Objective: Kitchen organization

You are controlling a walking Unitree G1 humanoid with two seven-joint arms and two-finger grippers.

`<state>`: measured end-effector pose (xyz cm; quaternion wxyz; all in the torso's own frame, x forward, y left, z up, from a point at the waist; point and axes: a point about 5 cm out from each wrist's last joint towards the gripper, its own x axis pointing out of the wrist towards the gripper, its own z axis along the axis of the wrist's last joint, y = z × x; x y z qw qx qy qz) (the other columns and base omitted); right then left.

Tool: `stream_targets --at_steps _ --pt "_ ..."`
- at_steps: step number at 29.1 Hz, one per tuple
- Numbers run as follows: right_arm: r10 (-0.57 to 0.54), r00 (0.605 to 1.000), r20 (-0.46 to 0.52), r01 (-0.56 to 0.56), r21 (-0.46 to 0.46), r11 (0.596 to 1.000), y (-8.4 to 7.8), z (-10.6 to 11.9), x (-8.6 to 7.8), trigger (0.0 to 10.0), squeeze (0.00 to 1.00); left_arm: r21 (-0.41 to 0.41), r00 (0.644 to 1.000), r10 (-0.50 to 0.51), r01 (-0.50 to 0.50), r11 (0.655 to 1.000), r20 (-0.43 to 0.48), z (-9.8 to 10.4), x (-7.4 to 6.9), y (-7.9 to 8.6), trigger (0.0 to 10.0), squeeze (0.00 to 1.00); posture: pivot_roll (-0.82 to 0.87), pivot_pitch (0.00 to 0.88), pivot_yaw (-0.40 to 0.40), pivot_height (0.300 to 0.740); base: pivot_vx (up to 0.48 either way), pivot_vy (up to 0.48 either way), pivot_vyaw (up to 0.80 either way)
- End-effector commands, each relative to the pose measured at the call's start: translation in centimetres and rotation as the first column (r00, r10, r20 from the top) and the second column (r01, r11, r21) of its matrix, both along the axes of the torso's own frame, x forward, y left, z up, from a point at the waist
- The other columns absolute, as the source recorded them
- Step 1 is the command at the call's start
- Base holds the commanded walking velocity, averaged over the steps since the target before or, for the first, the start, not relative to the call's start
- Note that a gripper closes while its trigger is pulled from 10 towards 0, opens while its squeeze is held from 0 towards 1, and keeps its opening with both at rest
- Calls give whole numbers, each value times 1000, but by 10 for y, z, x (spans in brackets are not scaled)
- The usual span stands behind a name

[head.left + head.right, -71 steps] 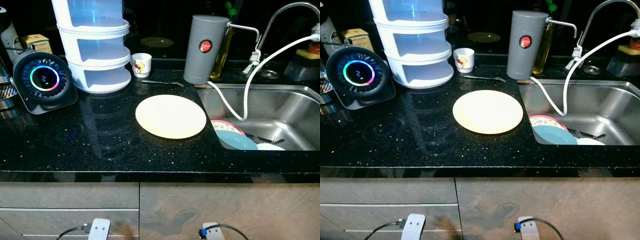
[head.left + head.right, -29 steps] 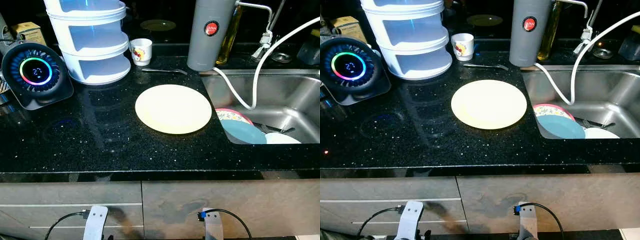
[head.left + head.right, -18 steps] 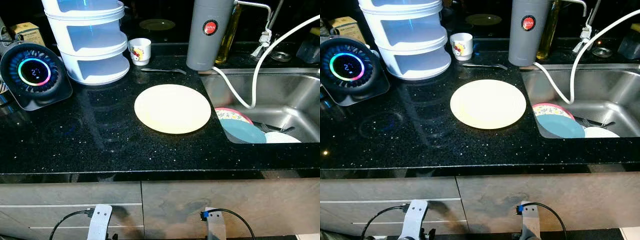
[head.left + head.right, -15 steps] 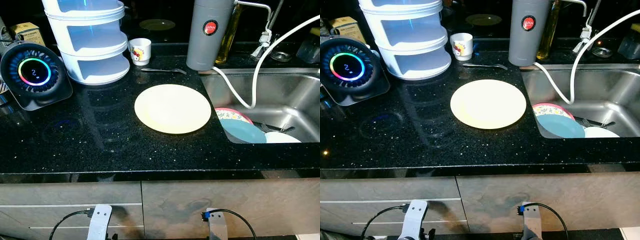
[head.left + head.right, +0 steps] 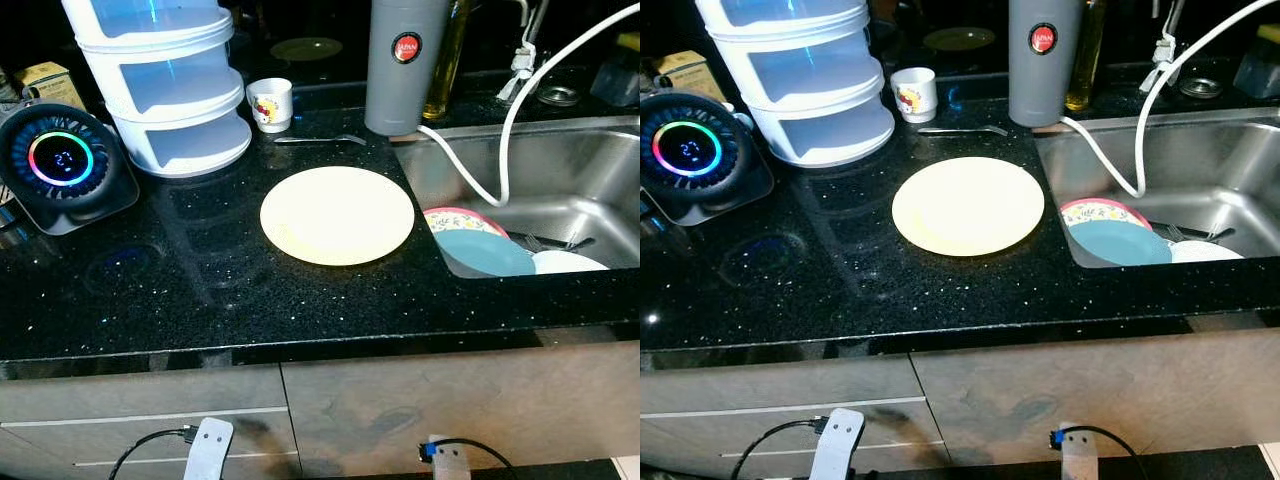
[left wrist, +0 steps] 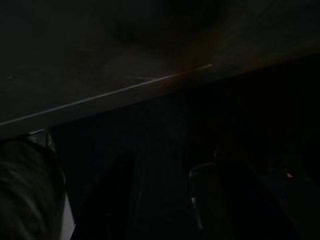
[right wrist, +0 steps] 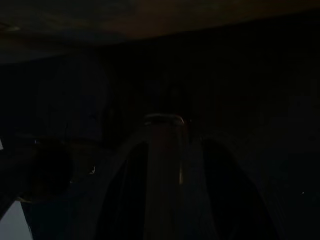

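You are looking down at a black speckled countertop with a pale yellow plate lying flat near its middle, just beside the sink. In the sink lie a blue plate, a patterned pink-rimmed plate partly under it, and a white dish. Behind the yellow plate you have a spoon, a small white cup, a grey cylinder and a white tiered container. A round black device with a glowing ring stands at the left. Both arms hang low by the cabinet fronts; both wrist views are too dark, so you cannot tell how either gripper's jaws stand
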<state>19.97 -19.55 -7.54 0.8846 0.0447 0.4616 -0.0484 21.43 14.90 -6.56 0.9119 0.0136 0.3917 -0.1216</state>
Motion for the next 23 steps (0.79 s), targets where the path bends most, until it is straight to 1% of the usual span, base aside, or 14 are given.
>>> stream_targets --at_steps 1,2,3,4,9,12,16,18,22,23 --pt "13 1000 -11 -13 4 1000 0 -2 -4 10000 0 -2 1000 12 -12 1000 -17 -3 -6 1 10000 0 -95 161 112 740 0 0 0" --pt "9 1000 -3 -9 -16 1000 -5 0 -1 10000 0 -11 999 31 -31 999 -22 -4 -5 -1 10000 0 -110 170 105 740 0 0 0" --pt "7 1000 2 -7 -21 1000 -7 1 0 10000 0 -9 999 30 -30 1000 -19 -3 -5 -2 10000 0 -118 172 92 740 0 0 0" --pt "12 1000 8 -12 -29 1000 -10 3 3 10000 0 -11 999 40 -40 999 -13 -3 -3 -4 10000 0 -118 156 78 740 0 0 0" --pt "25 1000 16 -24 -35 999 -11 6 8 10000 0 -10 999 50 -50 999 -11 -1 1 -5 10000 0 -101 150 64 740 0 0 0" --pt "24 999 25 -23 -30 999 -9 8 11 10000 0 -3 999 31 -31 1000 -10 0 2 -3 10000 0 -103 148 80 740 0 0 0" --pt "19 999 26 -18 -25 1000 -7 7 11 10000 0 1 1000 24 -24 1000 -20 -2 -1 -1 10000 0 -106 146 74 740 0 0 0" --pt "21 1000 21 -21 -18 1000 -5 6 9 10000 0 2 999 38 -38 999 -27 -3 -2 2 10000 0 -101 140 74 740 0 0 0" --pt "14 1000 19 -13 -13 1000 -1 5 8 10000 0 7 997 63 -63 998 -34 -4 -4 6 10000 0 -105 156 76 740 0 0 0" --pt "20 1000 24 -20 -8 1000 2 4 8 10000 0 -16 996 87 -88 996 -26 -4 -6 6 10000 0 -113 150 82 740 0 0 0"
